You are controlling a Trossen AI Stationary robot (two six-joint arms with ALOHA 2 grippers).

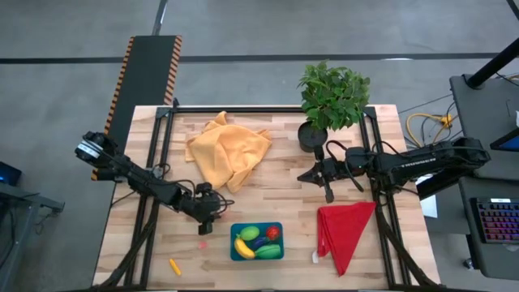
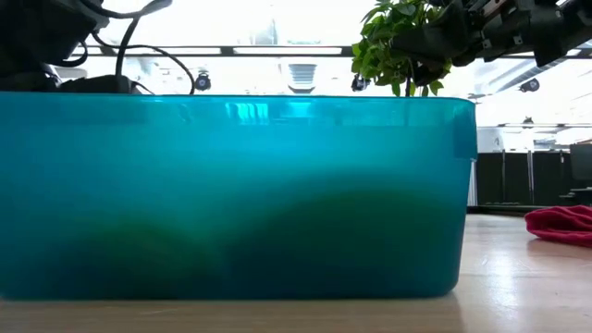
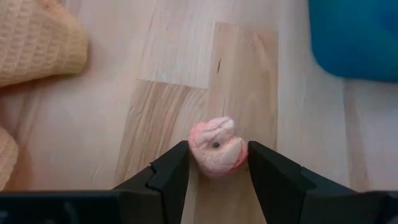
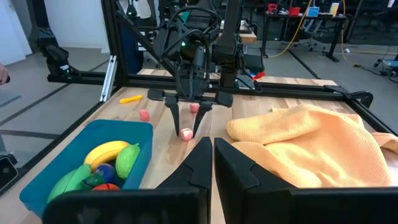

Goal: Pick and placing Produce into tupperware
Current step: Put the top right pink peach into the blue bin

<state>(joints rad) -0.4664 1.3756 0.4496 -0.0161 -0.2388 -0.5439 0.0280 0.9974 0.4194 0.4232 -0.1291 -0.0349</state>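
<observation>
My left gripper [image 3: 217,155] points slanting down at the table to the left of the teal tupperware [image 1: 258,225]. Its fingers are open on either side of a pink bit [image 3: 214,149] that lies on the wood; the right wrist view shows the same [image 4: 185,132]. Two more pink bits [image 4: 144,114] [image 4: 194,107] and an orange carrot [image 1: 174,266] lie loose nearby. In the tupperware [image 4: 93,127] lie a yellow banana [image 4: 106,152], green pieces [image 4: 127,158] and a red tomato [image 1: 272,233]. My right gripper [image 4: 211,149] waits shut above the table, beside the plant pot. My left gripper's fingers [image 3: 177,168] stand close against two opposite sides of the pink bit [image 3: 198,146], coming from above at a slant. Whether they touch it I cannot tell. The bit rests on the table.
A crumpled orange cloth [image 1: 227,150] lies at the far left of the middle, a red cloth [image 1: 345,231] at the near right. A potted plant [image 1: 332,97] stands at the far right. Black frame rails run along the table's edges.
</observation>
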